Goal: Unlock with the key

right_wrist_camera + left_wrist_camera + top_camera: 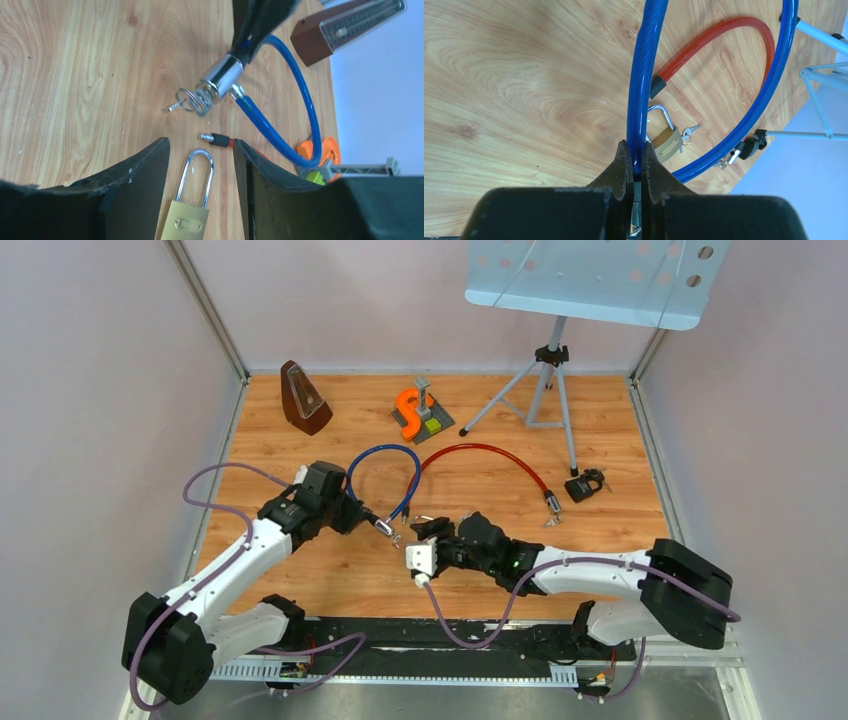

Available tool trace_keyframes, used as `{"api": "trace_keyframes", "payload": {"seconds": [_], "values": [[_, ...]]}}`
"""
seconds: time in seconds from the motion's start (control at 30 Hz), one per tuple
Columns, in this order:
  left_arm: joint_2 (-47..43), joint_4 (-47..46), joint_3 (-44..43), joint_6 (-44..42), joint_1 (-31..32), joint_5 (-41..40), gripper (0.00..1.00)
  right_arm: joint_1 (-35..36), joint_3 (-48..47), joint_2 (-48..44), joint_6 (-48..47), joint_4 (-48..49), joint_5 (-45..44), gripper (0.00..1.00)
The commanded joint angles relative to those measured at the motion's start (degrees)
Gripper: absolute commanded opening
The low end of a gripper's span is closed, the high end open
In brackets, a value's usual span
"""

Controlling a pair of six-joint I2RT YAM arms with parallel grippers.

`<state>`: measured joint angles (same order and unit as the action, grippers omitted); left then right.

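My left gripper [637, 161] is shut on the blue cable lock [644, 75] just behind its chrome cylinder [220, 77]. A key on a wire ring [191, 101] hangs from that cylinder's end. In the top view the left gripper [368, 518] holds this end out toward my right gripper [428, 530]. The right gripper [200, 150] is open. Its jaws are empty, well above a brass padlock [190, 212] lying flat on the wood. In the left wrist view the padlock [667, 143] has small keys [690, 131] beside it.
A red cable lock [480, 452] arcs behind, its pin end [214, 138] just past my right fingertips. A black lock [585, 486] lies at the right. A metronome [303, 398], an orange-and-grey block [418, 412] and a music stand's tripod [545, 390] stand at the back.
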<state>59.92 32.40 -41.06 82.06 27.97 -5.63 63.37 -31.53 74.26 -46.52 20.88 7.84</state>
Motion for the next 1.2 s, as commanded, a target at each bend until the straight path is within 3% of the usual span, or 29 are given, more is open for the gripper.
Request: {"api": "trace_keyframes", "payload": {"seconds": [0.0, 0.43, 0.6, 0.7, 1.17], "values": [[-0.6, -1.4, -3.6, -1.6, -0.3, 0.2, 0.0, 2.5, -2.6, 3.4, -7.6, 7.0, -2.1, 0.51], [-1.6, -1.5, -3.4, -1.2, -0.3, 0.8, 0.0, 4.9, -4.9, 11.4, -10.9, 14.7, -5.2, 0.33], [-2.6, -2.9, -2.5, -0.1, -0.3, 1.3, 0.0, 5.1, -5.9, 13.3, -6.4, 15.0, -6.7, 0.13], [-4.8, -5.2, -0.2, 1.2, -0.3, 1.4, 0.0, 5.0, -6.3, 13.3, 0.2, 15.6, -7.7, 0.01], [-16.5, -23.8, 15.1, 10.7, -0.4, 4.0, 0.0, 1.0, -3.7, 10.5, 46.6, 23.6, -2.5, 0.0]]}}
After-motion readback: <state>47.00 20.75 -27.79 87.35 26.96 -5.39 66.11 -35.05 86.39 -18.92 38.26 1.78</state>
